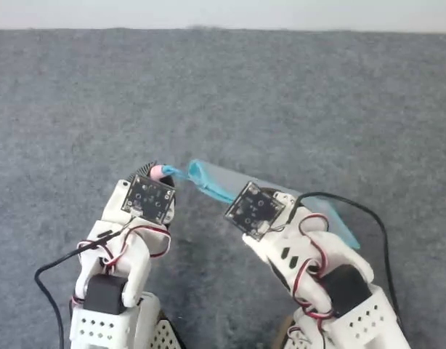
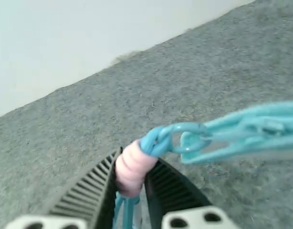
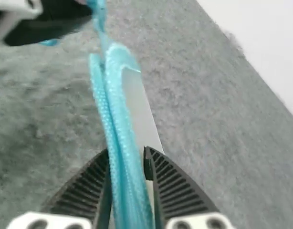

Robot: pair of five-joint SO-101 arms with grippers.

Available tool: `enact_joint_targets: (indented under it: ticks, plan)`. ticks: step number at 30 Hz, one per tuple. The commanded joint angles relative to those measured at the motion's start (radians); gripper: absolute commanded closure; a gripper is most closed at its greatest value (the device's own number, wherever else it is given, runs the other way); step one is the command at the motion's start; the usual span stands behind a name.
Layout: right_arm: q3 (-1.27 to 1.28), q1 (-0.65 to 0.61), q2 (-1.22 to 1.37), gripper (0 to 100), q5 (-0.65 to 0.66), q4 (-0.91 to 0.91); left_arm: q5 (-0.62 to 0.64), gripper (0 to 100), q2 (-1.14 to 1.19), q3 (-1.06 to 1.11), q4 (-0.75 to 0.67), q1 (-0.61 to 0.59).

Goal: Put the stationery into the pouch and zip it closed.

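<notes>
Pouch (image 1: 221, 182) hung above bench (image 1: 296, 94) between arms. Left jaws clamped on pink zip pull (image 2: 131, 168); right jaws pinched pouch edge. Filling judged done; zipping in hand, closure extent hidden.

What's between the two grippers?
The pouch's teal zipper edge, stretched from the pink pull in the left gripper to the right gripper; high view shows it.

1. A grey mat (image 1: 281, 94) covers the table from the near edge to the far one. Its surface is fuzzy and flecked, like felt.
2. A plain pale wall (image 1: 223, 13) stands along the mat's far edge, and loose fibres make the line between them slightly ragged.
3. Both wrist views show the mat meeting the wall along a slanting line.
</notes>
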Motion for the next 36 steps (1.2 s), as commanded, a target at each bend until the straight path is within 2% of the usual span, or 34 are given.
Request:
enact_joint_targets:
  ticks: [1, 4, 11, 19, 22, 25, 30, 36]
  plan:
    - [-0.023, 0.081, -0.027, 99.1, -0.051, -0.005, -0.002, 99, -0.008, -0.013, -0.038, -0.026]
    - [-0.078, 0.065, -0.025, 97.9, -0.095, 0.047, -0.002, 99, -0.008, -0.013, -0.038, -0.015]
    - [-0.178, -0.176, -0.004, 78.0, -0.081, 0.104, -0.002, 99, -0.014, 0.001, 0.005, 0.114]
    - [-0.321, -0.194, 0.263, 77.5, -0.081, 0.025, -0.002, 99, -0.014, 0.001, 0.009, 0.121]
    - [-0.365, -0.199, 0.38, 77.5, -0.066, 0.031, -0.002, 99, -0.014, -0.001, 0.011, 0.118]
    - [-0.367, -0.254, 0.452, 77.2, -0.032, 0.07, 0.0, 99, -0.014, 0.001, 0.011, 0.118]
    - [-0.361, -0.28, 0.372, 77.5, -0.061, 0.096, -0.002, 99, -0.014, -0.001, 0.011, 0.114]
    - [-0.233, -0.352, 0.226, 77.5, -0.017, 0.206, -0.002, 99, -0.014, -0.002, 0.011, 0.112]
